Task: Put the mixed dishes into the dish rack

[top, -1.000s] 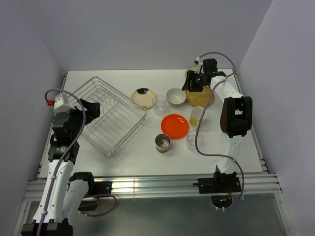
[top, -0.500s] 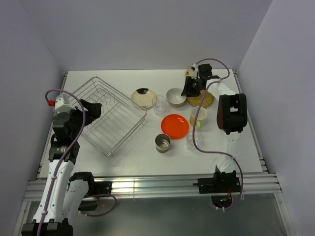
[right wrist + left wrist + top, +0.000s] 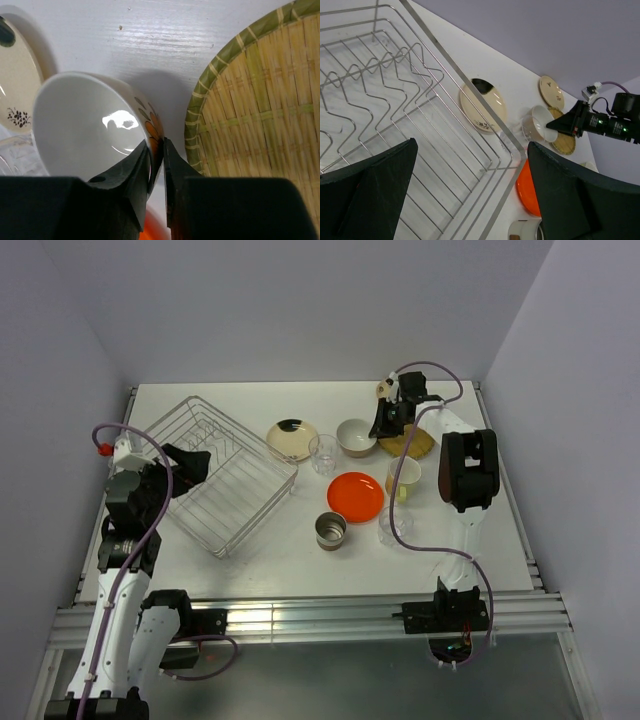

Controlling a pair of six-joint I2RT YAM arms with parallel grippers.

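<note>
The white bowl [image 3: 355, 435] with an orange leaf print [image 3: 85, 125] sits tipped beside the tan woven-look plate [image 3: 260, 100]. My right gripper [image 3: 161, 145] is shut on the bowl's right rim, one finger inside and one outside. In the top view the right gripper [image 3: 383, 428] is between the bowl and the woven plate [image 3: 412, 444]. My left gripper [image 3: 472, 150] hangs open above the left side of the silver wire dish rack [image 3: 420, 100], holding nothing. The rack [image 3: 215, 475] stands at the left with no dishes in it.
An orange plate [image 3: 356, 496], a pale yellow mug [image 3: 403, 477], a metal cup [image 3: 331, 530] and two clear glasses [image 3: 323, 453] [image 3: 394, 524] stand mid-table. One cream patterned plate [image 3: 292, 439] lies beside the rack, another [image 3: 388, 390] at the back.
My right gripper has come down to the bowl's rim and shut on it. The left arm has moved slightly right.
</note>
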